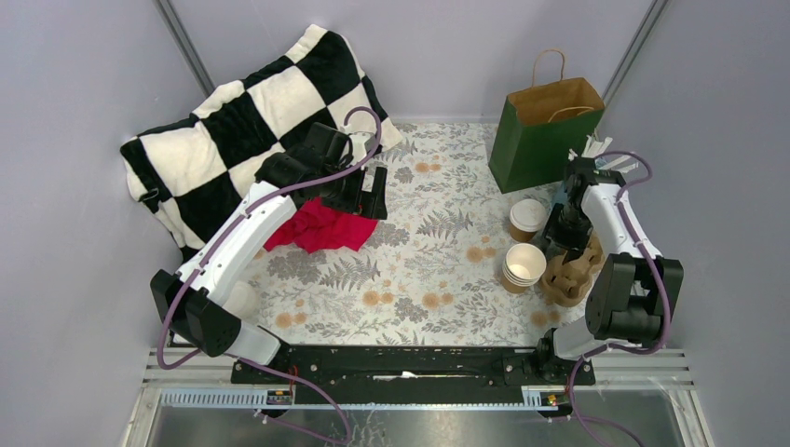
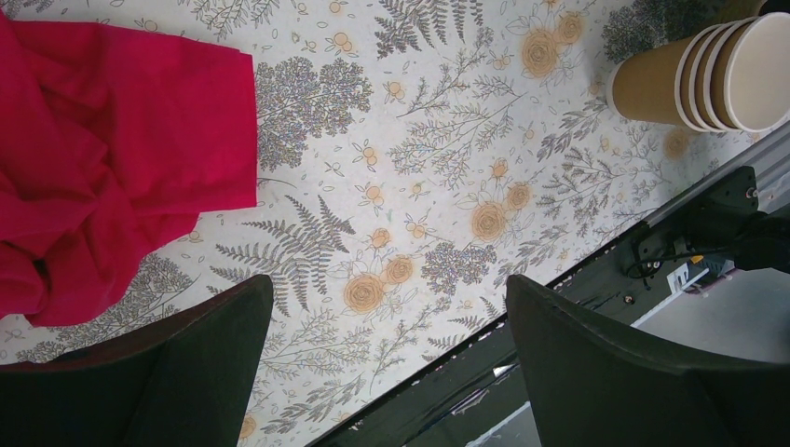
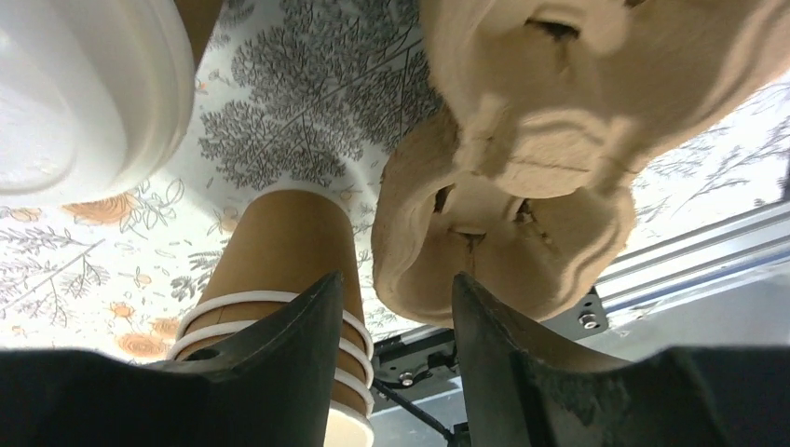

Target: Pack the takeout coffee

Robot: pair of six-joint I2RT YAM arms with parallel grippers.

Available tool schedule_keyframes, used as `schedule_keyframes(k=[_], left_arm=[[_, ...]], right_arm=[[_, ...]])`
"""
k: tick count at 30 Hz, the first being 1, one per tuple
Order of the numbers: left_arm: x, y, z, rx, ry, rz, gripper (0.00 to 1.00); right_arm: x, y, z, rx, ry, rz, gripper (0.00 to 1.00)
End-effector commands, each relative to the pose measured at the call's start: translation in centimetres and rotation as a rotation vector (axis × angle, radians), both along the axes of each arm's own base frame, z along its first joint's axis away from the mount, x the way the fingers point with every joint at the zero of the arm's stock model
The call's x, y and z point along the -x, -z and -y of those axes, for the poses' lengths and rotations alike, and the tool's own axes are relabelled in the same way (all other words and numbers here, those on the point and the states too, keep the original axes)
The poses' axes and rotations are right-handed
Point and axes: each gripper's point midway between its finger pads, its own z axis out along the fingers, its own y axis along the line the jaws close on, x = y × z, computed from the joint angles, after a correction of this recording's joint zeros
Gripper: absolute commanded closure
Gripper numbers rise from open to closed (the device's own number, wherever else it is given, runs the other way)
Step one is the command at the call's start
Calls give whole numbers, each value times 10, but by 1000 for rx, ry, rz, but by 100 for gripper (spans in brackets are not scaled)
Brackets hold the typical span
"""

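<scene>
- The coffee, a brown cup with a white lid, stands upright on the flowered table, right of centre in the top view.
- It sits just below the green bag and just above the cup stack, apart from both.
- In the right wrist view its white lid and a bit of its brown side show, at the upper left of the frame.
- The right gripper has its fingers partly apart with nothing clamped between them.
- The rim of the carrier sits just above the gap. The stack is partly behind the left finger.
- In the top view the right arm's wrist hangs over the carrier at the right edge of the table, just right of the coffee.
- The left gripper is spread wide and empty, with bare table between its fingers.
- It hovers left of centre in the top view, above the red cloth.
- That cloth lies crumpled on the table and fills the left side of the left wrist view. The stack shows in that view's upper right corner.
- A checkered pillow leans in the upper left corner of the top view.
</scene>
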Motion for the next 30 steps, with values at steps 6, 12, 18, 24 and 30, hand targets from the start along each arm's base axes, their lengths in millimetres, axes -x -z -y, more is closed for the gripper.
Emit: schedule_keyframes(k=[6,12,18,24,30], left_arm=[[-1,-16,6,34,23,55,1],[1,-18,5,27,24,68,1],[1,-21,4,26,25,76,1],[1,-21,5,28,26,76,1],[2,-21,6,30,31,75,1]], right_arm=[[19,18,-12,-58,44,-42,52],[17,32,-4,-19,82,-38,58],[17,30,7,26,94,-30,64],[22,24,16,41,110,-24,63],[28,24,25,57,134,-31,64]])
